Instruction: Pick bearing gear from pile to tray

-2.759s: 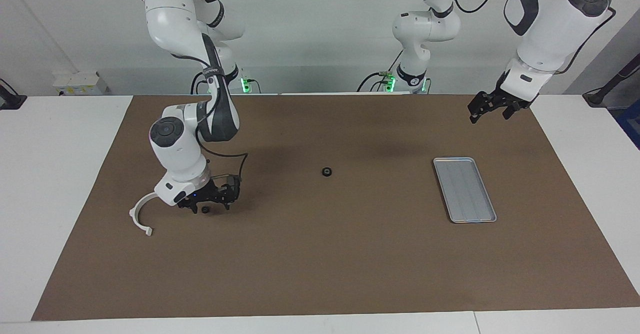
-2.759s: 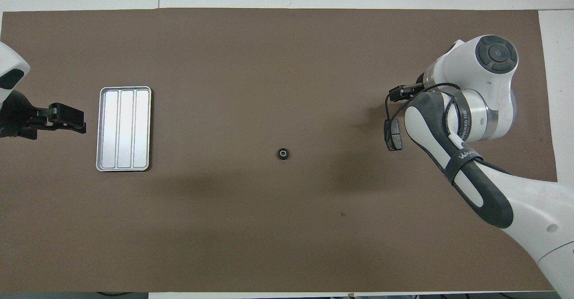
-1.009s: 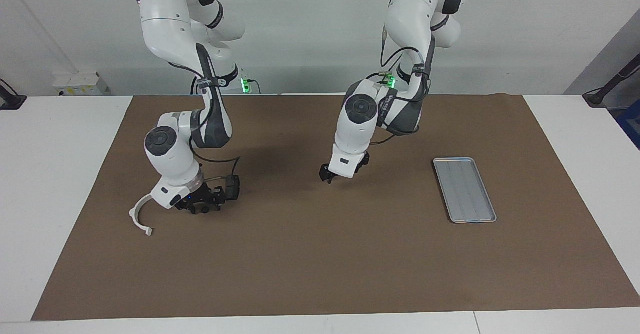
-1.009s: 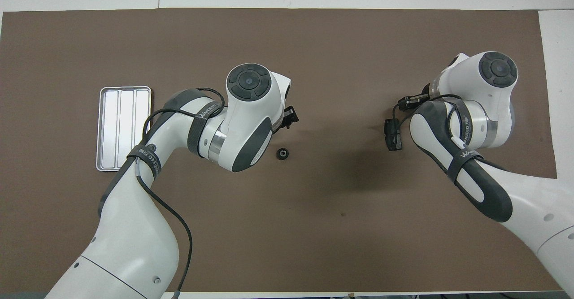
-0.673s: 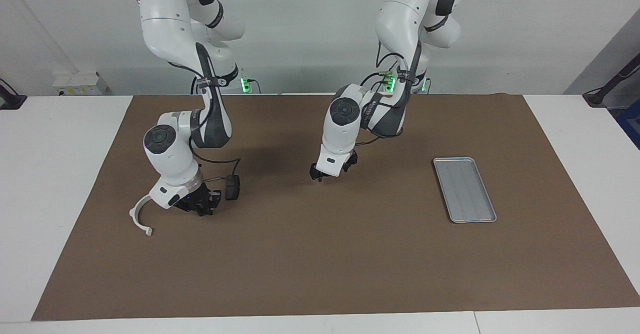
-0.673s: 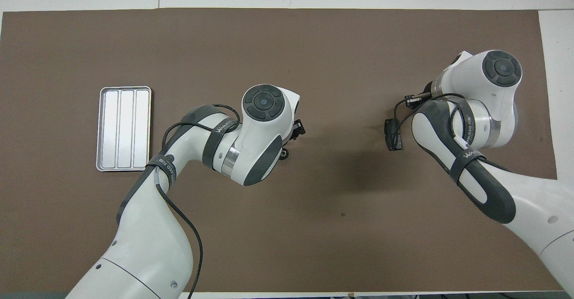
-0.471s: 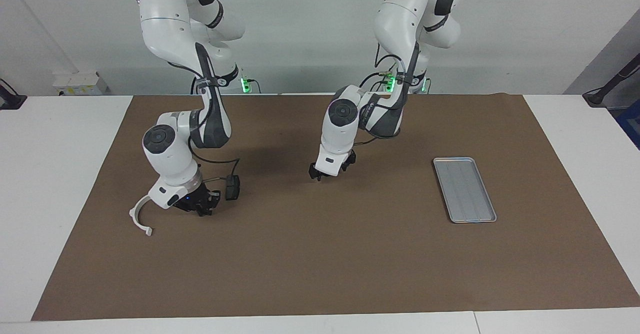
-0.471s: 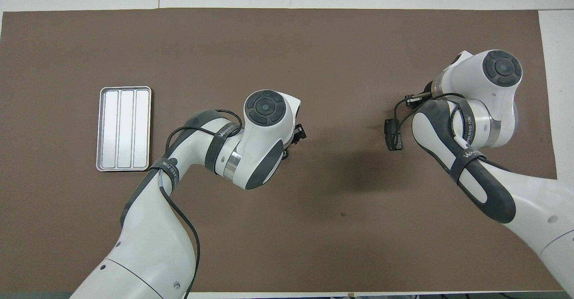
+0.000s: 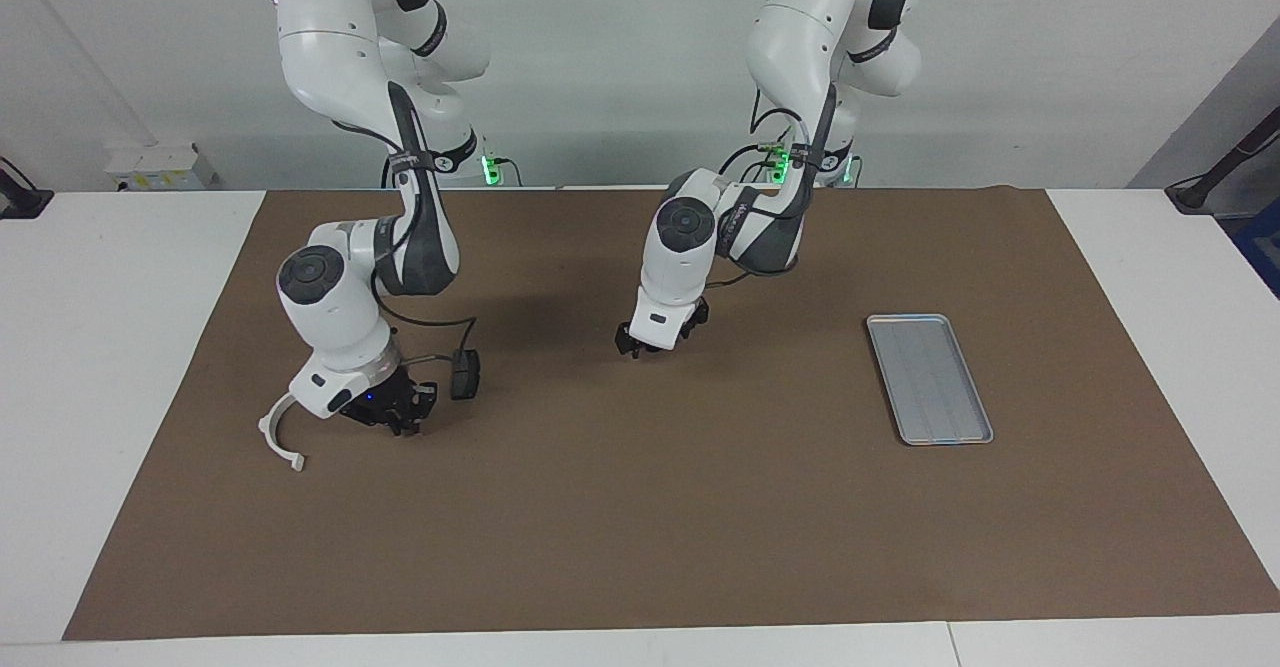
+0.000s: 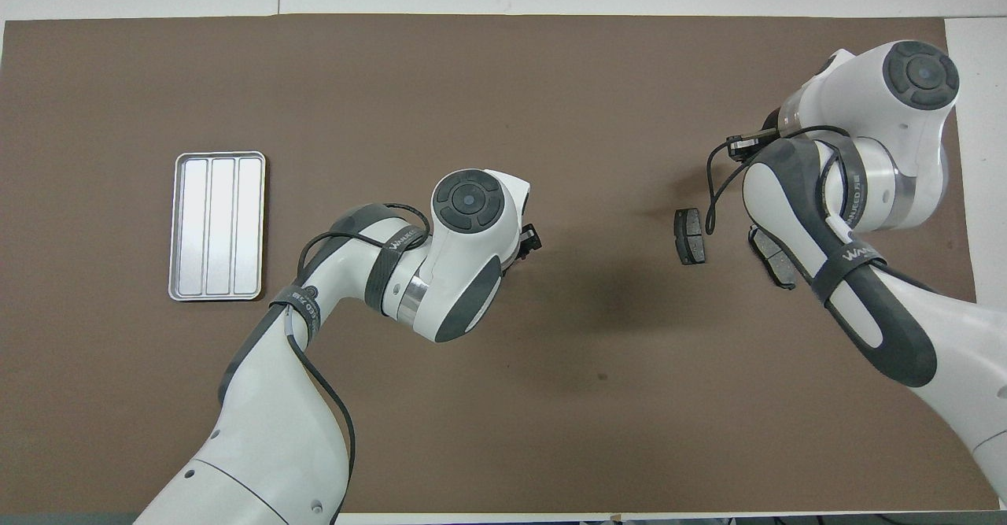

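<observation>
The silver tray (image 9: 930, 379) lies empty toward the left arm's end of the mat, and also shows in the overhead view (image 10: 218, 226). My left gripper (image 9: 634, 347) is low over the middle of the mat, where its wrist hides the small black bearing gear in both views. Only its dark tip shows in the overhead view (image 10: 529, 240). The pile lies toward the right arm's end: a white half-ring bracket (image 9: 279, 429) and two brake pads (image 10: 690, 236) (image 10: 775, 258). My right gripper (image 9: 398, 417) is low over the pile, between the bracket and a brake pad (image 9: 463, 374).
A brown mat (image 9: 640, 527) covers most of the white table. A thin black cable (image 10: 712, 194) hangs from the right arm's wrist close to one brake pad. Bare mat lies between the tray and the left arm.
The left arm swung from beside the tray to the middle of the mat and lowered over the bearing gear, hiding it. The right arm shifted over the pile, uncovering a second brake pad.
</observation>
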You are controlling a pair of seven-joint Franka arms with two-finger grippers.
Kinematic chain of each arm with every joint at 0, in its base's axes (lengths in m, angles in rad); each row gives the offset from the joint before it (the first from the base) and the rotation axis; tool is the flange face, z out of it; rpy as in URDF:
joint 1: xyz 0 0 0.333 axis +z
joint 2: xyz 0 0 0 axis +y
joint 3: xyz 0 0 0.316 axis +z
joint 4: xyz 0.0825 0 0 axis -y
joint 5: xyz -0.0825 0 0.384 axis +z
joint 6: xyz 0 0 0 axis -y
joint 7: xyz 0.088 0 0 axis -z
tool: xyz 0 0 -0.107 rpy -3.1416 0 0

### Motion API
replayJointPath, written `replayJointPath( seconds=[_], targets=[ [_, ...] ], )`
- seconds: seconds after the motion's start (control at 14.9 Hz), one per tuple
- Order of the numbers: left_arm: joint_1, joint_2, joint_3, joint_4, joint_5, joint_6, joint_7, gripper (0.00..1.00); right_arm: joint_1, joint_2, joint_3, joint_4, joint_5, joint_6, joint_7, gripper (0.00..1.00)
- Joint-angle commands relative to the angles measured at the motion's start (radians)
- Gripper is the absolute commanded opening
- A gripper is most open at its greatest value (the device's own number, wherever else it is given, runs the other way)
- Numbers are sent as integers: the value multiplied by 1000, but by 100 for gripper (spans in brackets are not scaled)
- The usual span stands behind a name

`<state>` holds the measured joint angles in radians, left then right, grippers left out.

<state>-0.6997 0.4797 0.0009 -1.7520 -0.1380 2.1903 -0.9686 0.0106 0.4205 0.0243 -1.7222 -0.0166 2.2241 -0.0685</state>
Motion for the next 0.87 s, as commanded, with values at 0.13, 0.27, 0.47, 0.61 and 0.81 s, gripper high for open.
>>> replayJointPath(
  seconds=[0.13, 0.27, 0.47, 0.61, 0.81],
  targets=[
    [-20, -43, 17, -70, -17, 43, -12, 88, -26, -2, 11, 110, -16, -135, -28, 0],
    [-20, -47, 17, -84, -17, 63, -12, 85, -32, -6, 13, 110, -14, -136, -45, 0],
    [-18, -47, 17, -89, -17, 65, -12, 81, -32, -6, 11, 108, -14, -135, -43, 0],
    [-18, -47, 17, -87, -17, 65, -12, 69, -32, -8, 13, 107, -14, -135, -43, 0],
    [-18, -47, 19, -87, -17, 63, -13, 40, -32, -6, 11, 102, -14, -124, -43, 0]
  ],
)
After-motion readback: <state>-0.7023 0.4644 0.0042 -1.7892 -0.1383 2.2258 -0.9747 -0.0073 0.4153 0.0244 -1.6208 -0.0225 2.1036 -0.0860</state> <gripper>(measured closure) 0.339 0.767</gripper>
